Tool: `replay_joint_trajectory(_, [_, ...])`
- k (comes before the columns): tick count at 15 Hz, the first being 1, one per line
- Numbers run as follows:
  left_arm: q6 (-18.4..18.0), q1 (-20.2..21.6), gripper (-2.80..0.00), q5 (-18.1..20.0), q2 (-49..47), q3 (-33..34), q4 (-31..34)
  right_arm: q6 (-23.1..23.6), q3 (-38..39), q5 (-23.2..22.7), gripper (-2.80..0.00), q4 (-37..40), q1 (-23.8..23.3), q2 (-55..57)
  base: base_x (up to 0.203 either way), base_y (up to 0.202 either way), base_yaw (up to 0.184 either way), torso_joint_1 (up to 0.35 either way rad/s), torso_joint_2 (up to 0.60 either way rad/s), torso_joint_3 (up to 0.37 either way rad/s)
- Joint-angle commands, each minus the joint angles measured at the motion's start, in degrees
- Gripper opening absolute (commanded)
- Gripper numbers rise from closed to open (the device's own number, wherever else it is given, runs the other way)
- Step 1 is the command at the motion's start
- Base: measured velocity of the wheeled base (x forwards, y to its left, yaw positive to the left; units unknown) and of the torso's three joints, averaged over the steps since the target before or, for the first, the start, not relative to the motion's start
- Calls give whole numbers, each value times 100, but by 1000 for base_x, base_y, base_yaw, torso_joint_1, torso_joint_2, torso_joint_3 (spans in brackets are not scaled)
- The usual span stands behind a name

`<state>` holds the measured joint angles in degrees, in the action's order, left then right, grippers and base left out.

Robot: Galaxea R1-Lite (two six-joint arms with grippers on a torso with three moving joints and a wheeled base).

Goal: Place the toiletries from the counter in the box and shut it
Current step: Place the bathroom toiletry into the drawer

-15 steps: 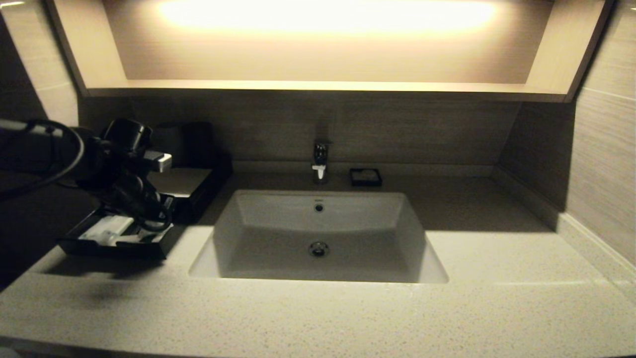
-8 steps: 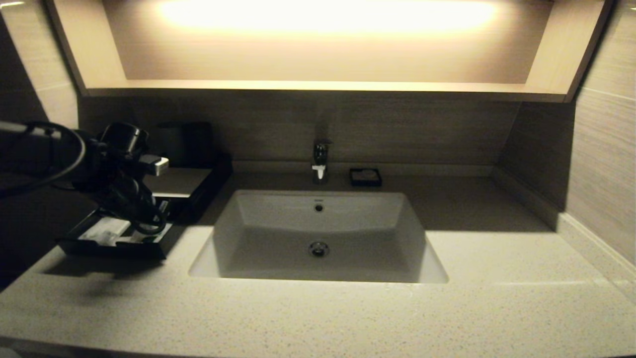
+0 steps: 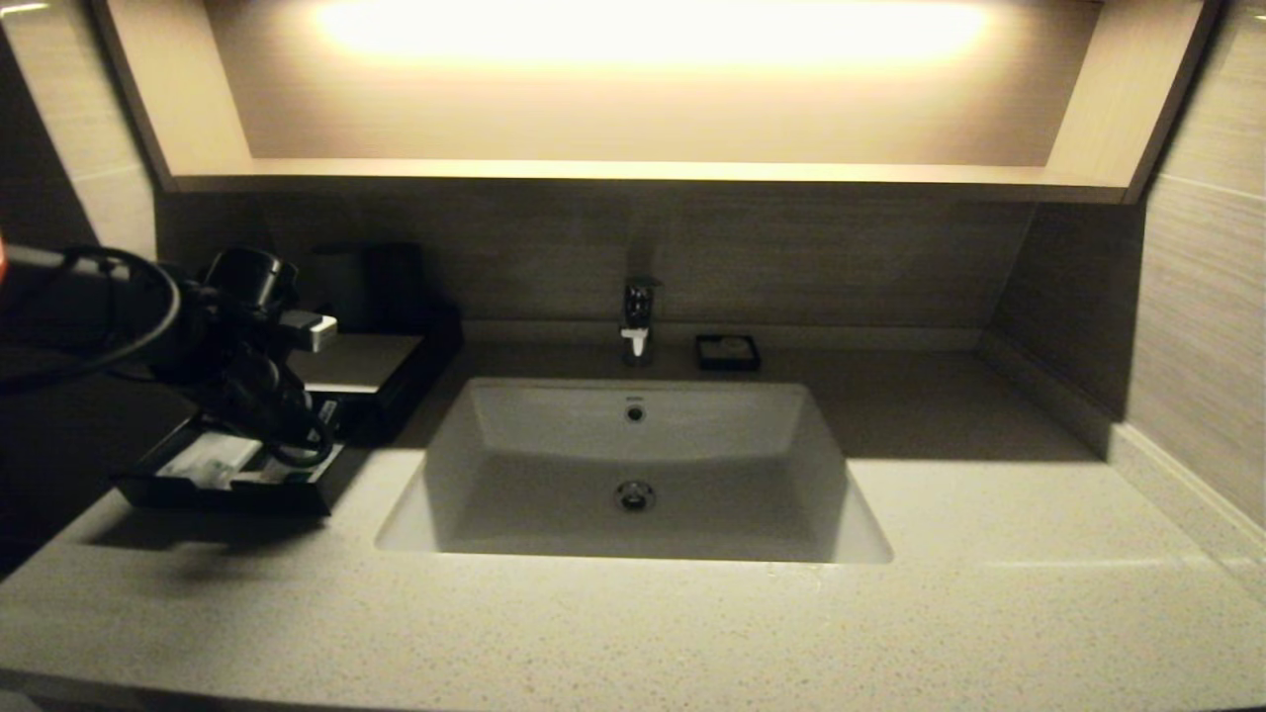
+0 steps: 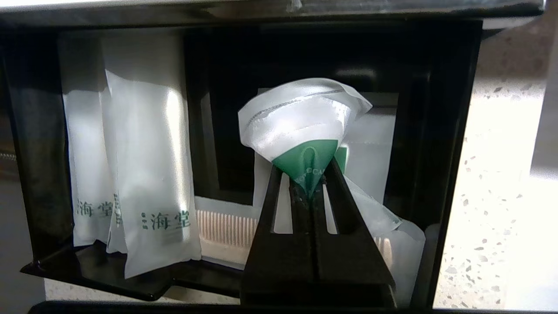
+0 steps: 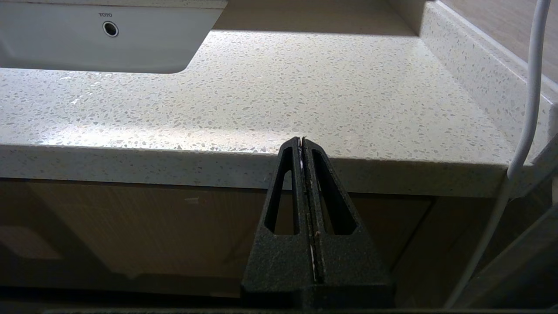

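1. The small whitish plastic pouch with a green label (image 4: 305, 126) is pinched by the clenched left gripper (image 4: 310, 188) above the black slide-out drawer tray (image 3: 148, 485), at 9 o'clock of the white sunken sink (image 3: 633, 465).
2. If released high, the pouch could be left propped upright and jam the drawer's closing.
3. The right gripper (image 5: 302, 141) is parked, shut and empty.

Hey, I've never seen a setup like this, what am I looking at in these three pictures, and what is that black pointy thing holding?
It is a two-armed robot at a bathroom counter with a white sink. One picture looks down from its head; the other two come from cameras on each wrist. The left claw is shut on a small pouch with a green label, held over the open drawer tray of a black box. Long white packets already lie in that tray. The right claw is shut, holds nothing, and sits parked below the counter's front edge.
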<state>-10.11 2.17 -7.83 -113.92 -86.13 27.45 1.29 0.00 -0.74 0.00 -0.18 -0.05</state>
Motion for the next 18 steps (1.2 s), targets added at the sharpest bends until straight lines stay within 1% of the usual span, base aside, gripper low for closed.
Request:
replay_joint_trajectory(1, [-9,3,0,-8,-11,-27,14,3,9,-5,-280,0,1,-4,0,0,0,0,0,0])
replay_joint_trajectory(7, [0,47,0,-8,63,-18,67,3,9,-5,-280,0,1,4,0,0,0,0,0,0])
replay_joint_trajectory(10, [12,62,0,-8,252,34,80,3,9,-5,-280,0,1,-3,0,0,0,0,0,0])
replay_joint_trajectory(18, [35,249,0,9,548,126,73,3,9,-5,-280,0,1,-4,0,0,0,0,0,0])
